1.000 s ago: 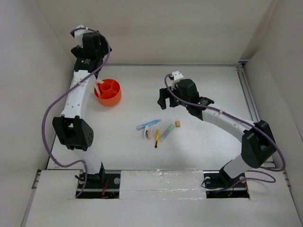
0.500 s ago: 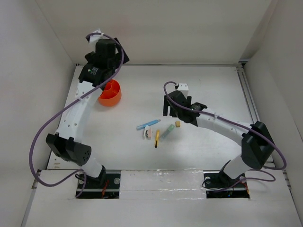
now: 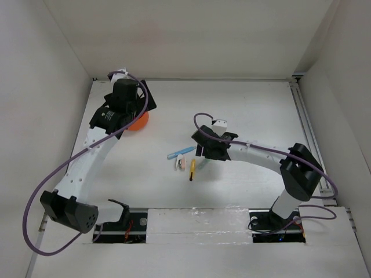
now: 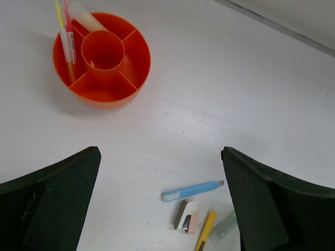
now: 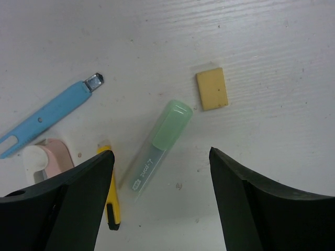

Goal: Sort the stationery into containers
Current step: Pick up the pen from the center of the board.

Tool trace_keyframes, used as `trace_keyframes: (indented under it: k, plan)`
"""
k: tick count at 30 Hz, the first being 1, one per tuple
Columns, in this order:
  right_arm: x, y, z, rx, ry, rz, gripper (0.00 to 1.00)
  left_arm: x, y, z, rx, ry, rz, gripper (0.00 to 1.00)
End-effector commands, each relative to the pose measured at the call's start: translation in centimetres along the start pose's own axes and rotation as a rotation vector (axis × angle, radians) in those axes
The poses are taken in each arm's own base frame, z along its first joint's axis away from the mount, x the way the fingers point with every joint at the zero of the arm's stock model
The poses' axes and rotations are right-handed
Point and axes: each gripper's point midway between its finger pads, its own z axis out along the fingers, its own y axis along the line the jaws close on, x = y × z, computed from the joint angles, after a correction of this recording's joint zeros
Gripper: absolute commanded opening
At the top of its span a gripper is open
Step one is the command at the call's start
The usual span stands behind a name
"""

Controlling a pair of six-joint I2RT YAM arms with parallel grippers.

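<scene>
The orange tub holds a pink and a yellow pen in one outer compartment. In the top view my left arm covers most of the tub. My left gripper hangs open high above the table between the tub and the loose pile. In the pile lie a blue pen, a white-pink stapler, a yellow utility knife and a pale green pen. My right gripper is open and low, its fingers on either side of the green pen. A tan eraser lies just beyond.
White walls close in the table on the left, back and right. A metal rail runs along the right edge. A pale tube leans in the tub beside the pens. Purple cables loop off both arms.
My left arm has swung from behind the tub to over it, facing the pile. My right gripper has come down over the green pen and its jaws have narrowed.
</scene>
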Motion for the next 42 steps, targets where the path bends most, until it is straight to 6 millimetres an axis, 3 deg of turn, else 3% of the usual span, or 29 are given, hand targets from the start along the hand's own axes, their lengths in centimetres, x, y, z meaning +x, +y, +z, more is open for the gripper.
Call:
trace_keyframes:
  k: [1,5,11,15,16,18,19,21,26,27,31,34,40,42]
  plan:
    - [0.3,-0.6,0.6,0.050,0.008,0.061,0.79,0.9,0.2,-1.2,0.069,-0.010,0.040,1.00]
    - [2.1,-0.9,2.0,0.085,0.052,0.076,0.76,2.3,1.1,-1.0,0.069,-0.013,0.049,1.00]
    - [2.7,-1.2,3.9,0.116,0.072,0.100,0.71,3.0,0.0,-1.5,0.159,-0.005,0.058,1.00]
    - [3.6,-2.0,5.0,0.158,0.093,0.099,0.62,3.2,0.0,-1.7,0.168,-0.002,0.058,1.00]
    - [3.6,-2.0,5.0,0.159,0.092,0.108,0.52,3.0,0.0,-2.0,0.172,-0.009,0.055,1.00]
    - [3.9,-2.3,5.4,0.165,0.106,0.112,0.43,2.7,-0.1,-2.3,0.181,-0.024,0.050,1.00]
    - [3.9,-2.3,5.4,0.165,0.106,0.113,0.30,2.6,-0.1,-2.3,0.181,-0.024,0.050,1.00]
    - [4.3,-2.3,5.6,0.168,0.120,0.119,0.28,2.6,-0.1,-2.3,0.181,-0.024,0.050,1.00]
    - [4.8,-2.7,6.2,0.180,0.155,0.139,0.00,2.6,-0.1,-2.3,0.181,-0.024,0.050,1.00]
    - [4.8,-2.7,6.2,0.180,0.155,0.139,0.00,2.6,-0.1,-2.3,0.181,-0.024,0.050,1.00]
    - [2.9,-1.6,4.7,0.106,0.112,0.147,0.00,2.5,-0.1,-2.6,0.186,-0.032,0.047,1.00]
    - [0.4,-0.4,1.7,0.016,0.023,0.182,0.00,2.9,-0.2,-2.6,0.202,-0.028,0.058,1.00]
    - [-5.2,0.3,-4.4,-0.103,-0.193,0.178,0.00,2.9,-2.9,-3.2,0.358,-0.021,0.084,1.00]
    - [-6.2,0.9,-5.4,-0.114,-0.247,0.152,0.00,3.0,-4.4,-3.9,0.449,-0.010,0.096,1.00]
